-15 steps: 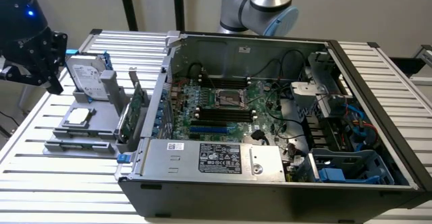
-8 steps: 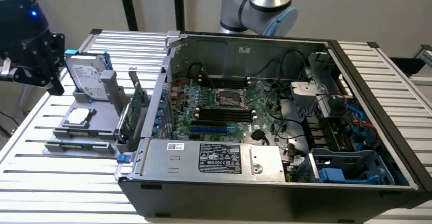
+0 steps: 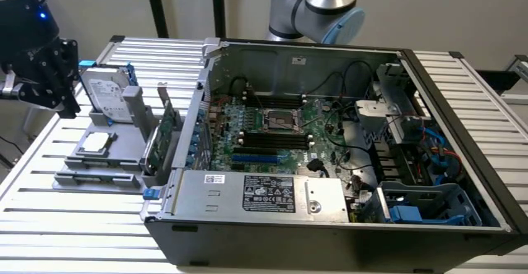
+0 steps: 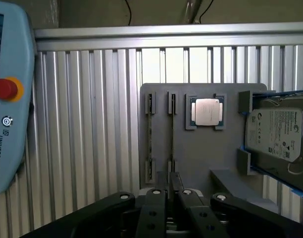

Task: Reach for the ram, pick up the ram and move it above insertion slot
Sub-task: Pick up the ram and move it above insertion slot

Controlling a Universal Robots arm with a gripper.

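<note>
While the gripper (image 3: 62,98) hangs above the end of the gray holder (image 3: 83,162) at the exterior view's left, its fingers (image 4: 161,186) are drawn together with nothing between them. In the wrist view the ram (image 4: 172,134) stands on edge in a narrow slot of the holder (image 4: 201,158), below the gripper (image 4: 169,179) and apart from it. A processor chip (image 4: 207,111) lies just beside the slot, and a hard drive (image 4: 275,131) stands beyond the chip. The open computer case (image 3: 247,243) rests on the slatted bench (image 3: 66,224) next to the holder.
</note>
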